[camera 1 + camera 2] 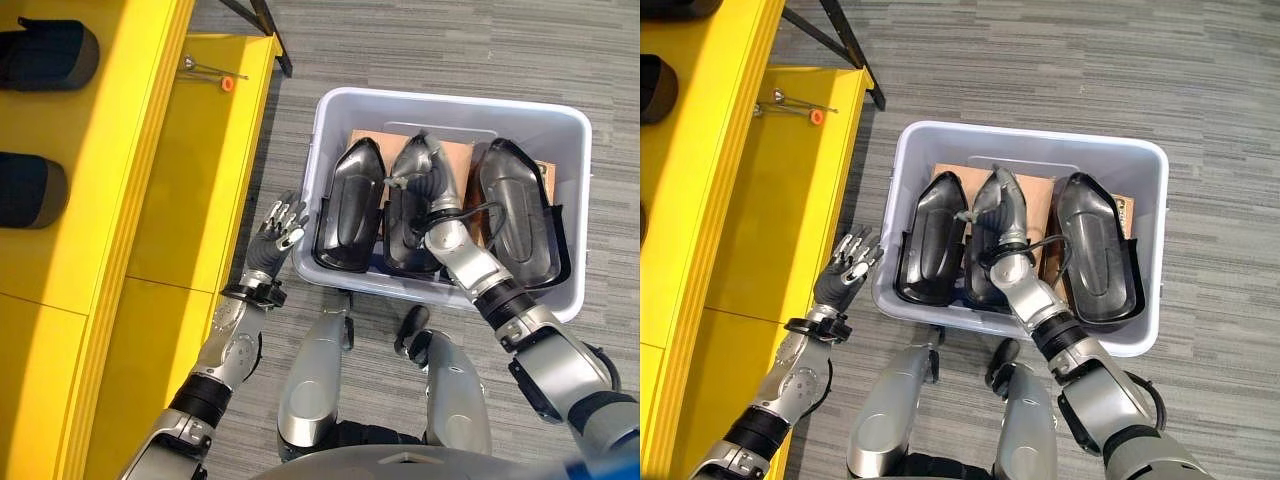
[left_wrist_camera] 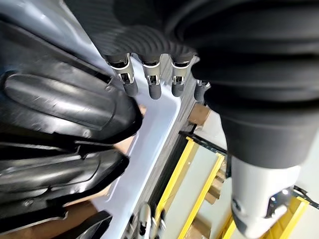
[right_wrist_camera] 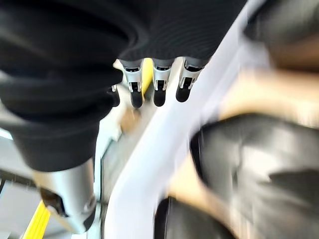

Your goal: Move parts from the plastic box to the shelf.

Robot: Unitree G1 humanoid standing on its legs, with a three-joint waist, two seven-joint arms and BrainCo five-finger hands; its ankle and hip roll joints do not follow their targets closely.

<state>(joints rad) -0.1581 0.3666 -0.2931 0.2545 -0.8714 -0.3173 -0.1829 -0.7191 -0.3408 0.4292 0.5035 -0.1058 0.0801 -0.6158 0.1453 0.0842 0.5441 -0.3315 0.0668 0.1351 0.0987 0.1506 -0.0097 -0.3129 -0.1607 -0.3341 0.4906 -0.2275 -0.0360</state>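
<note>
A pale plastic box (image 1: 450,100) stands on the floor with three black moulded parts side by side: a left part (image 1: 350,205), a middle part (image 1: 405,235) and a right part (image 1: 515,205). My right hand (image 1: 425,165) is inside the box, lying over the far end of the middle part with straight fingers (image 3: 159,87) that hold nothing. Outside the box's left wall, my left hand (image 1: 278,235) hovers open between the box and the yellow shelf (image 1: 180,180). Its fingers (image 2: 152,84) point along the box wall (image 2: 159,119).
Two black parts (image 1: 45,55) (image 1: 30,190) lie on the shelf's upper level at far left. A thin metal tool with an orange tip (image 1: 227,83) rests on the lower yellow board. Brown cardboard (image 1: 460,155) lines the box under the parts. Grey carpet surrounds the box.
</note>
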